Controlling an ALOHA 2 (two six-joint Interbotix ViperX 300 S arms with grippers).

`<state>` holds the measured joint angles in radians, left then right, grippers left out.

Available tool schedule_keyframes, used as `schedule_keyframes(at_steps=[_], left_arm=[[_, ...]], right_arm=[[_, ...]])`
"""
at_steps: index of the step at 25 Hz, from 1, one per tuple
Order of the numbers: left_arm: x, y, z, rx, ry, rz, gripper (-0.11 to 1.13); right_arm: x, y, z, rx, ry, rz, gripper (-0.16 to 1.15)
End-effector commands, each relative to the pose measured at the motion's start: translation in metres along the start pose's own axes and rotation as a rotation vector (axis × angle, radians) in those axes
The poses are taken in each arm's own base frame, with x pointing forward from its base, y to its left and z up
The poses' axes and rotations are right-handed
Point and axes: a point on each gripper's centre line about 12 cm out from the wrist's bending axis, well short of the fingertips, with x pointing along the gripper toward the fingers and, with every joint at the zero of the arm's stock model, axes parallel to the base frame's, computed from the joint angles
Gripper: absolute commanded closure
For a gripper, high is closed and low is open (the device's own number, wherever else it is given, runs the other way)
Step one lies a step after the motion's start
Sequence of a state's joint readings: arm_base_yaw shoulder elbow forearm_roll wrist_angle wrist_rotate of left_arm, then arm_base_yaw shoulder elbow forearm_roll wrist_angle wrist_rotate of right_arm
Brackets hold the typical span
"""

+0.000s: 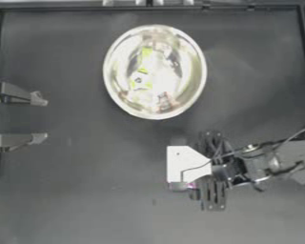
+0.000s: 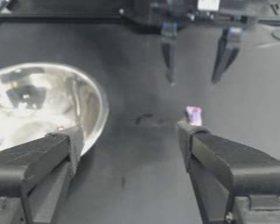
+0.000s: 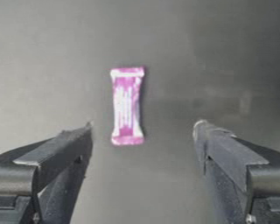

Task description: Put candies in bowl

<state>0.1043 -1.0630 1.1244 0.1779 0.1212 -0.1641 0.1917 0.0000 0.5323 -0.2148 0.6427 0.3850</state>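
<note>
The shiny silver bowl [image 1: 154,110] stands at the table's far middle, with yellow-green candies [image 1: 145,53] lying inside among reflections. One magenta-pink candy [image 3: 127,105] lies flat on the dark table, and only a sliver of this candy [image 1: 192,185] shows in the top view. My right gripper [image 3: 143,129] hovers over it, open, one jaw on each side, not touching. Across the table, the left wrist view shows the candy [image 2: 194,116] below the right gripper [image 2: 193,78]. My left gripper [image 1: 40,119] is parked open at the left edge.
The bowl's rim [image 2: 98,105] sits close beside my left gripper [image 2: 129,133] in its wrist view. A raised frame [image 1: 148,8] borders the table's far edge. Dark bare tabletop [image 1: 85,200] lies between the two arms.
</note>
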Motion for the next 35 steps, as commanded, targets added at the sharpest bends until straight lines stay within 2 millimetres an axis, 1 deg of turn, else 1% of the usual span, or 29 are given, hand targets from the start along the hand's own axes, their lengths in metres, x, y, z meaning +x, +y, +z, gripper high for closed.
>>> schedule_keyframes(at_steps=[1,8,17,23,30,32,35], left_arm=[[0.003,0.000,0.003,-0.001,0.000,-0.001,0.06],[0.003,0.000,0.003,-0.003,0.002,-0.001,0.06],[0.003,0.000,0.002,-0.004,0.003,-0.001,0.06],[0.003,0.000,0.002,-0.004,0.003,-0.001,0.06],[0.003,0.000,0.002,-0.007,0.002,-0.001,0.06],[0.003,0.000,0.002,-0.007,0.003,-0.001,0.06],[0.003,0.000,0.002,-0.007,0.003,-0.001,0.06]], right_arm=[[0.001,0.006,0.010,0.002,-0.021,0.016,0.01],[0.026,0.012,0.009,-0.011,0.029,0.008,0.01],[0.041,0.021,0.009,-0.024,0.056,0.013,0.02],[0.049,0.024,0.007,-0.025,0.076,0.011,0.12],[0.056,0.024,0.006,-0.032,0.096,0.000,0.17],[0.058,0.024,0.006,-0.033,0.104,-0.003,0.21],[0.059,0.023,0.004,-0.037,0.118,-0.010,0.35]])
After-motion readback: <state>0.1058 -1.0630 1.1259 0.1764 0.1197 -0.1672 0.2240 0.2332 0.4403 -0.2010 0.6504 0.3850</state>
